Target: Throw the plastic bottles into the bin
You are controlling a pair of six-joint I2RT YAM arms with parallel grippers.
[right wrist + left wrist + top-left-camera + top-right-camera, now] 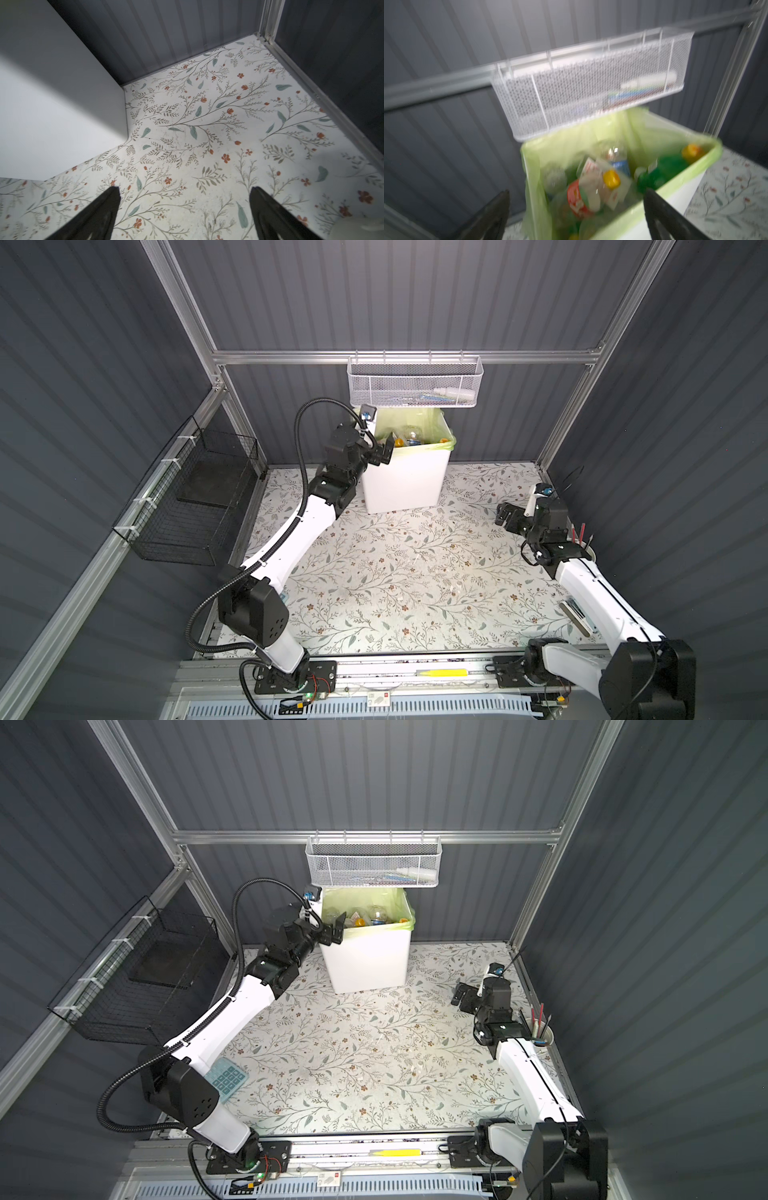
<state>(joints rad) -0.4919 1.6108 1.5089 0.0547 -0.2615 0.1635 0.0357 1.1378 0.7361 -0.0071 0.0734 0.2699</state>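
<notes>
Find the bottles (pixel 591 187) heaped inside the bin (pixel 401 485): clear, green and red-labelled, with yellow caps among them (wrist view blurred, so no count). See none on the table (pixel 395 572) in either top view. Place the bin at the back of the table, directly under the white mesh basket (pixel 415 383).

Read the step as the release over the bin, or the pull-away right after it. To do it well:
- Keep the left claw (pixel 384 452) above the liner rim and inside the opening before letting anything go.
- Avoid snagging the thin bag on the near edge.
- Lift clear rather than sweep sideways (little headroom under the basket).
- Check the table corners for stragglers before calling it finished.

Record the left claw as spread wide, fingers (pixel 500 207) well apart, with nothing between them, hovering at the bin's near left rim. Cannot tell whether one finger brushes the liner.

Record the right claw (pixel 503 514) as wide open too and empty, low over bare table to the right of the bin. Note the cup of pens (pixel 540 1031) beside its wrist; appears to touch nothing.
</notes>
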